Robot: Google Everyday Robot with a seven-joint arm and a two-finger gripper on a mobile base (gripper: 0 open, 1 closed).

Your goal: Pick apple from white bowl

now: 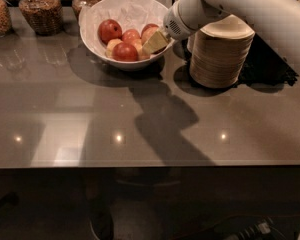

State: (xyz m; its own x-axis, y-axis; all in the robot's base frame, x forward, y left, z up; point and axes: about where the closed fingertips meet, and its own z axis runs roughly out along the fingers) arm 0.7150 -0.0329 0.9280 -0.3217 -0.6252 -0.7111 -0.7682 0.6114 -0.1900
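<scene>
White bowl [121, 65] holds several apples [110, 30], hand [155, 42] inside it.

No words, numbers or signs can be read here, not on the jars [40, 10], the white bowl [126, 64] or the stack of paper bowls [221, 56]. The claw [155, 42] is at the white bowl's right rim, just beside the apples [125, 51].

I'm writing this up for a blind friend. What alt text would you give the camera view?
A white robot arm reaches in from the right, its gripper inside the right side of a white bowl of red apples on a glossy grey table. A stack of beige paper bowls stands right of it, and jars line the back left.
</scene>
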